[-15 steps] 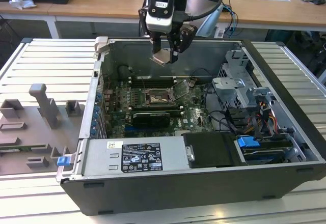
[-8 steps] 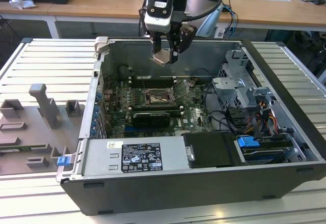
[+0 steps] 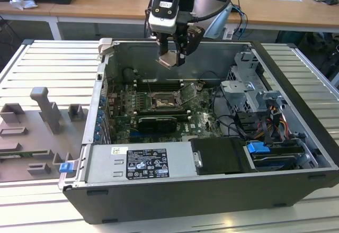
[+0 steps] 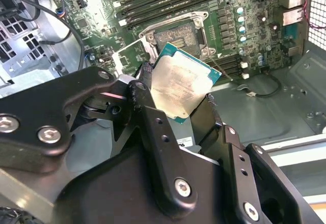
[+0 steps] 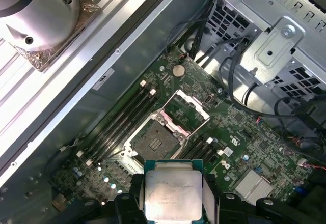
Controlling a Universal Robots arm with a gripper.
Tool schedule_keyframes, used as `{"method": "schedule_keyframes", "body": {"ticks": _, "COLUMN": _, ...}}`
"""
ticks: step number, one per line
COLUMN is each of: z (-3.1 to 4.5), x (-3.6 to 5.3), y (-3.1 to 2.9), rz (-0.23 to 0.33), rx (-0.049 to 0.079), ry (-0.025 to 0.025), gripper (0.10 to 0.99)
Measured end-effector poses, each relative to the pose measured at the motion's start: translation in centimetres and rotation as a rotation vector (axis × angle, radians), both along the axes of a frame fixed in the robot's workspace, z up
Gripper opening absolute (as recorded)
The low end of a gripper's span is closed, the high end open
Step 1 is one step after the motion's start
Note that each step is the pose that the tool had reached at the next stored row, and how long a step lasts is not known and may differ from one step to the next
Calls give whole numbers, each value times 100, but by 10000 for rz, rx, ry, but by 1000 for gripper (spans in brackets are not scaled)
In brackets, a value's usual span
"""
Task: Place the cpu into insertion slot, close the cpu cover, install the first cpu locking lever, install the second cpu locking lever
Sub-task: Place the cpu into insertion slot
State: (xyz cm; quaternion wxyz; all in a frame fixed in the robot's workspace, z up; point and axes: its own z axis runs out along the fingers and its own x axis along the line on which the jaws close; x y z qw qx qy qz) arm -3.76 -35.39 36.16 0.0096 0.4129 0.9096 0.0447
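Observation:
My gripper [image 3: 172,58] hangs above the open computer case and is shut on the cpu [image 3: 168,61], a pale silver square chip pinched by two opposite edges. In both wrist views the black fingers [image 4: 144,89] [image 5: 133,196] clamp the cpu [image 4: 179,87] [image 5: 173,193], which sits tilted in the air. Below it lies the insertion slot [image 3: 160,103] [image 4: 175,34] [image 5: 153,143], its dark pin grid bare. The cpu cover [image 3: 189,91] [image 5: 186,111] [image 4: 128,56] stands swung open beside the slot.
Black memory sticks [image 3: 159,84] [image 5: 125,117] flank the slot. A drive cage [image 3: 249,87] with cables stands on the exterior view's right, and a power supply [image 3: 140,161] lies along the case front. Grey fixtures [image 3: 45,111] sit outside the case on the left.

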Motion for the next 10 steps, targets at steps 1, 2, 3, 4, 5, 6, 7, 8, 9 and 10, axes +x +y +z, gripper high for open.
{"method": "schedule_keyframes", "body": {"ticks": 1, "z": 0, "x": 0, "y": 0, "rz": -36, "rx": 0, "ry": 0, "gripper": 541}}
{"method": "schedule_keyframes", "body": {"ticks": 2, "z": 0, "x": 0, "y": 0, "rz": -75, "rx": 0, "ry": 0, "gripper": 541}}
{"method": "schedule_keyframes", "body": {"ticks": 3, "z": 0, "x": 0, "y": 0, "rz": -139, "rx": -1, "ry": 0, "gripper": 541}}
{"method": "schedule_keyframes", "body": {"ticks": 4, "z": -1, "x": 0, "y": 0, "rz": -185, "rx": 0, "ry": 0, "gripper": 541}}
{"method": "schedule_keyframes", "body": {"ticks": 5, "z": -1, "x": 0, "y": 0, "rz": -238, "rx": 0, "ry": 0, "gripper": 541}}
{"method": "schedule_keyframes", "body": {"ticks": 6, "z": -2, "x": 0, "y": 0, "rz": -314, "rx": -1, "ry": 0, "gripper": 541}}
{"method": "schedule_keyframes", "body": {"ticks": 7, "z": -2, "x": 0, "y": 0, "rz": -367, "rx": -1, "ry": 0, "gripper": 541}}
{"method": "schedule_keyframes", "body": {"ticks": 8, "z": -2, "x": 0, "y": 0, "rz": -413, "rx": 0, "ry": 0, "gripper": 541}}
{"method": "schedule_keyframes", "body": {"ticks": 9, "z": -2, "x": 0, "y": 0, "rz": -445, "rx": 0, "ry": 0, "gripper": 541}}
{"method": "schedule_keyframes", "body": {"ticks": 10, "z": -3, "x": 0, "y": 0, "rz": -521, "rx": -1, "ry": 0, "gripper": 541}}
